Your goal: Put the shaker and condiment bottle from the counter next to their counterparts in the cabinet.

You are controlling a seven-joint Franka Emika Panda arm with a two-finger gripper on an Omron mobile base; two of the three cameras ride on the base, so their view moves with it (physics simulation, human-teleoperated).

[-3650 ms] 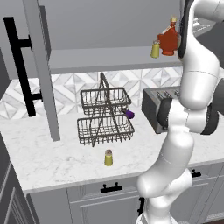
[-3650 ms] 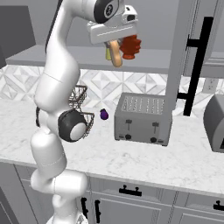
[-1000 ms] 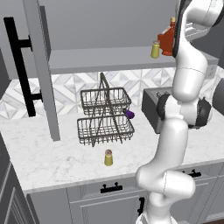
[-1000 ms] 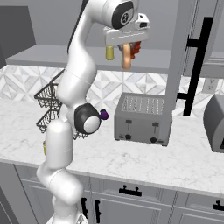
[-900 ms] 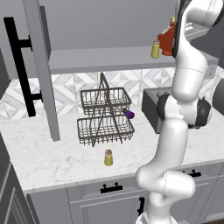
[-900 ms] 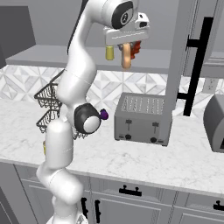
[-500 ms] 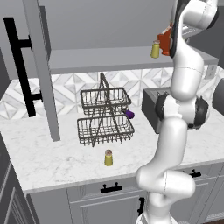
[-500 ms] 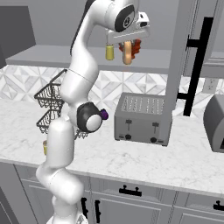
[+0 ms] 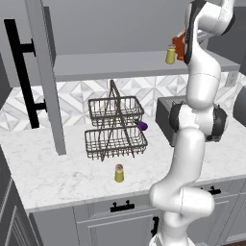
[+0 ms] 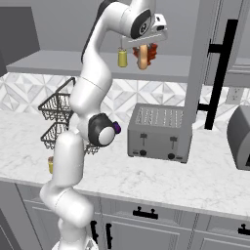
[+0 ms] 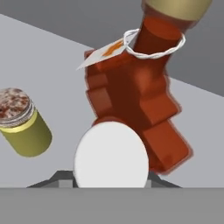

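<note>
Now that we have carried the condiment bottle (image 10: 142, 57) in beside the dark-red bottle (image 11: 138, 96) on the cabinet (image 9: 120, 62) shelf, our gripper (image 10: 144, 43) jaws still clasp it, easing slightly. One shaker (image 9: 119, 173) waits on the counter (image 9: 62, 175).

arm (image 9: 199, 120): what I'm driving is glossy white, rounded tubular links
joints: dark grey discs capping my elbow and shoulder housings
hand (image 10: 155, 29): my white boxy block, above the toaster (image 10: 158, 133)
</note>
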